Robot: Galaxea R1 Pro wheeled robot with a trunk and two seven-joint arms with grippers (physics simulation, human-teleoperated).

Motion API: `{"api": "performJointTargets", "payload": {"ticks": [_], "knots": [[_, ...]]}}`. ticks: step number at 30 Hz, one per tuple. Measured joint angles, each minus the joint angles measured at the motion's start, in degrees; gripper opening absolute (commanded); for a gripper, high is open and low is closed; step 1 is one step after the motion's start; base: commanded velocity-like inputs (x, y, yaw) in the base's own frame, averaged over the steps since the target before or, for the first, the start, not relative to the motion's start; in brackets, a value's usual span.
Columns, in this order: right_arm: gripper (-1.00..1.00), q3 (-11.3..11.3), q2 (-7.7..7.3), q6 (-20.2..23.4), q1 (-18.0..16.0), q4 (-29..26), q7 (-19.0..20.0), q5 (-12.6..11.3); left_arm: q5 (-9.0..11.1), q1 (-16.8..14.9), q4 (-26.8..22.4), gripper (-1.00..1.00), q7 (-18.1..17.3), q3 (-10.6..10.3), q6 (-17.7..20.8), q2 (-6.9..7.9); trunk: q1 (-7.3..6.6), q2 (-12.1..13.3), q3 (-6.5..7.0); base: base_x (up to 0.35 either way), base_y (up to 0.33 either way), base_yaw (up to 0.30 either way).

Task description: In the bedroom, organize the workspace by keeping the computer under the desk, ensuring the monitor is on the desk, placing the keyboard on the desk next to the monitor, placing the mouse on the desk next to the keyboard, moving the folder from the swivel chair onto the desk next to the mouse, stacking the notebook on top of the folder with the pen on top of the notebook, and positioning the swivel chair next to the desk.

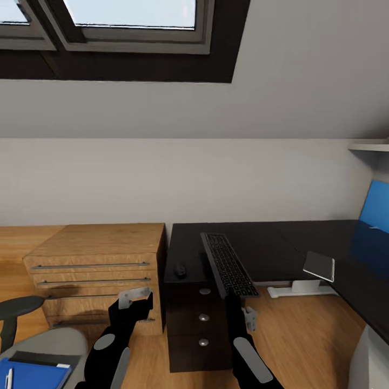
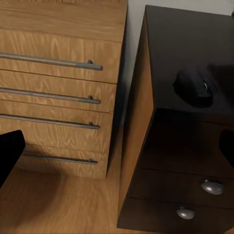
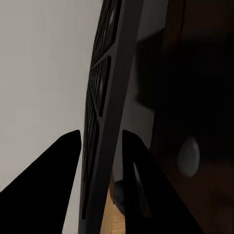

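Observation:
My right gripper point(image 1: 233, 296) point(image 3: 100, 139) is shut on the near end of the keyboard point(image 1: 227, 263) point(image 3: 105, 97), which slants over the black desk point(image 1: 270, 243) above its drawer unit point(image 1: 203, 317). The small black mouse point(image 1: 180, 270) point(image 2: 194, 87) lies on the desk's left corner. Beside the drawer unit, my left gripper point(image 1: 135, 298) hangs open and empty. At the lower left is the swivel chair point(image 1: 54, 343), carrying the blue folder point(image 1: 29, 375), the dark notebook point(image 1: 35, 358) and the pale pen point(image 1: 8, 378). The monitor is partly out of view.
A light-wood drawer chest point(image 1: 97, 259) point(image 2: 58, 73) stands against the desk's left side. A pale grey case point(image 1: 310, 278), possibly the computer, lies on the floor under the desk. The monitor's blue screen is at the right, where the desk turns toward me.

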Motion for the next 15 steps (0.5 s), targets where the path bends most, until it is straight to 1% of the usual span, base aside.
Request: {"api": "performJointTargets", "payload": {"ticks": [3, 8, 15], "knots": [[-1.00, -0.06, 0.00, -0.01, 0.00, 0.13, 0.02, -0.08, -0.02, 0.00, 0.03, 1.00, 0.00, -0.05, 0.06, 0.01, 0.02, 0.00, 0.00, 0.078, 0.005, 0.000], [-1.00, 0.07, 0.00, 0.00, 0.00, 0.32, -0.01, -0.06, 0.00, 0.00, 0.05, 1.00, -0.03, -0.06, 0.12, 0.00, 0.00, 0.00, 0.00, 0.205, 0.084, 0.000], [-1.00, 0.09, 0.00, 0.00, 0.00, 0.37, -0.08, -0.02, -0.10, 0.00, 0.12, 1.00, 0.09, -0.15, -0.08, -0.05, 0.02, 0.00, 0.00, 0.041, 0.033, 0.000]]}}
